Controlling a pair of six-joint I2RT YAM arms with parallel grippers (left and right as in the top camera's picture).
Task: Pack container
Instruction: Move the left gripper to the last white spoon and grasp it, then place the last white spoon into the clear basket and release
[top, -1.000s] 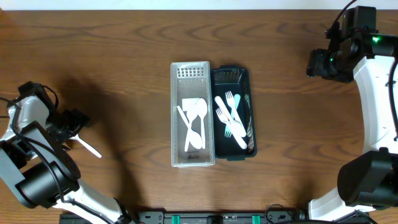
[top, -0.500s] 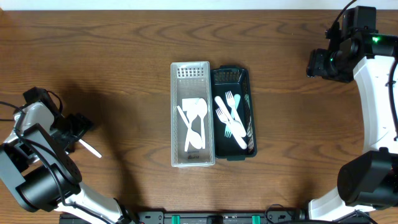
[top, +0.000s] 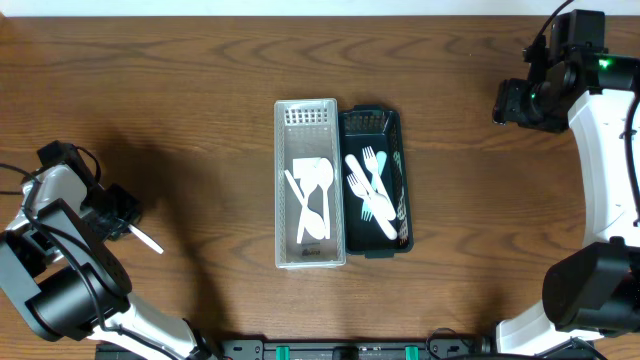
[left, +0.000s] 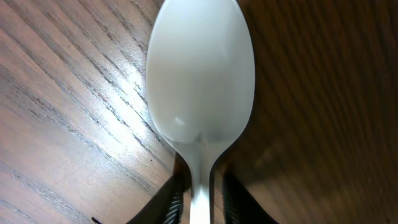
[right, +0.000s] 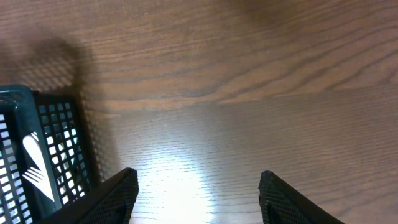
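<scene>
A white spoon (left: 200, 81) lies on the wooden table at the far left, bowl up, and part of the spoon (top: 146, 239) sticks out beside the arm in the overhead view. My left gripper (left: 200, 202) is closing on its thin handle, one dark finger (left: 176, 200) on each side. A white basket (top: 279, 200) holding white spoons stands mid-table beside a dark green basket (top: 408, 200) holding pale forks. My right gripper (right: 199, 199) hangs open over bare wood at the back right, nothing between its fingers (right: 118, 193). In the overhead view the right gripper (top: 510, 103) is far from both baskets.
A corner of the green basket (right: 37, 143) with a fork's tines shows at the left of the right wrist view. Both arm bases stand along the table's front edge. Bare wood lies between the spoon and the baskets.
My left gripper's jaws are closing in from wide open onto the spoon's handle. The left arm shifted slightly toward the front. The right arm has not moved.
</scene>
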